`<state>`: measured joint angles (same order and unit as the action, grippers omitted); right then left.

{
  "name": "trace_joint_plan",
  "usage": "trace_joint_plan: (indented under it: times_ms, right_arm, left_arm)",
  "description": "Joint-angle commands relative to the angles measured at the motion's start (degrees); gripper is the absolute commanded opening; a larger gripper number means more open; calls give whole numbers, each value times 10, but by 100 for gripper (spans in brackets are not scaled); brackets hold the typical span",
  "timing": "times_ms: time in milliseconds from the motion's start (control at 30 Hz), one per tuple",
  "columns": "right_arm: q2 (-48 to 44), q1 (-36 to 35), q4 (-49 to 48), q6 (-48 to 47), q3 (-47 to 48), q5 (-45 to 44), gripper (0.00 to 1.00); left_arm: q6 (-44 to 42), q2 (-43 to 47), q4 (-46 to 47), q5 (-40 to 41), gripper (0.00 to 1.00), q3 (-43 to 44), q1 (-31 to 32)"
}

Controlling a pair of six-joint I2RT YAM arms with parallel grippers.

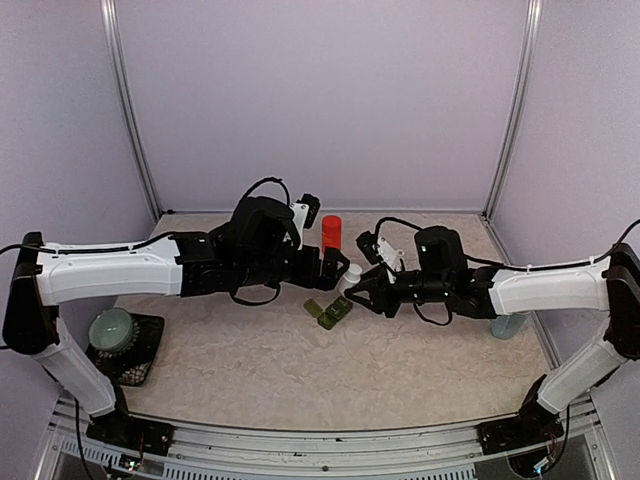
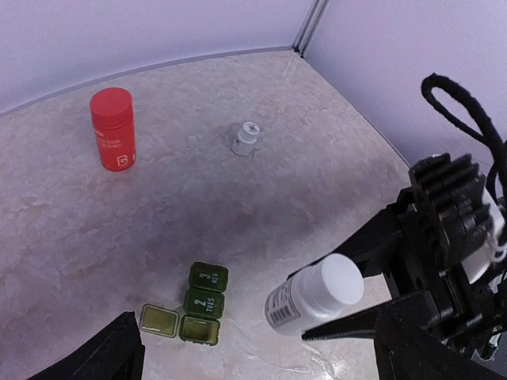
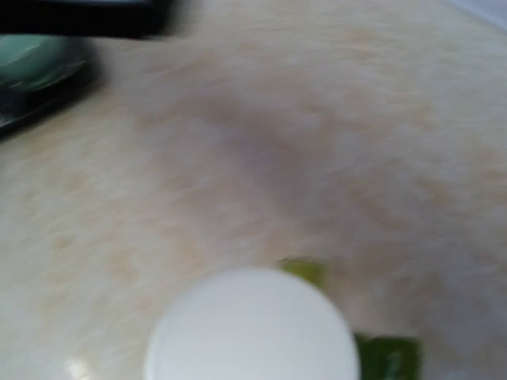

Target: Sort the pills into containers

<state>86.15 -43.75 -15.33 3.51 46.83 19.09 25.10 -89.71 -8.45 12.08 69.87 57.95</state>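
While the right gripper (image 1: 354, 288) pinches a white bottle (image 2: 314, 295) in the air just beside the containers (image 2: 198, 305), the left gripper (image 1: 338, 268) hangs near them, fingers spread wide. One lid is open. A red bottle (image 1: 331, 232) stands well behind them.

White-shelled arms (image 1: 110, 270) with black joints (image 1: 25, 290) and looping black cables (image 1: 262, 184).

High rear overview; wrist views near containers (image 2: 203, 303)
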Motion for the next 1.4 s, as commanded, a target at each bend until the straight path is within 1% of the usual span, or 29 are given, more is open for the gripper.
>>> trace_joint_plan:
  times_ms: [0, 133, 200, 367, 533, 633, 700, 767, 867, 933, 1033, 1200, 1367]
  right_arm:
    - [-61, -22, 50, 8, -25, 22, 32]
    - [-100, -37, 73, 11, -29, 14, 32]
    - [-110, -41, 82, 10, -29, 9, 32]
    - [-117, -45, 87, 10, -31, 9, 32]
    - [-122, -46, 86, 11, -34, 4, 33]
    - [-124, -46, 89, 9, -32, 4, 33]
    - [-125, -46, 91, 9, -31, 5, 33]
    - [-126, -47, 92, 8, -31, 6, 33]
    - [-131, -47, 93, 9, -31, 4, 33]
    - [-133, -47, 93, 8, -31, 1, 33]
    - [-137, -47, 95, 7, -32, -2, 33]
    - [-139, -47, 96, 5, -33, -5, 34]
    - [-152, -47, 90, 4, -44, -5, 42]
  left_arm:
    - [-37, -42, -24, -34, 99, 50, 19]
    - [-37, -76, -47, -30, 99, 91, 35]
    - [-50, -85, -48, -34, 99, 98, 41]
    - [-46, -92, -33, -55, 98, 101, 45]
    - [-45, -103, -37, -71, 92, 109, 45]
    - [-43, -112, -46, -71, 83, 116, 45]
    - [-43, -115, -46, -66, 73, 117, 44]
    - [-43, -116, -46, -63, 61, 119, 44]
    - [-43, -118, -45, -67, 49, 122, 43]
    - [-30, -119, -46, -68, 47, 123, 42]
    - [-22, -119, -44, -75, 41, 122, 39]
    - [-1, -117, -22, -103, 27, 108, 27]
    - [21, -101, 20, -133, 20, 77, 14]
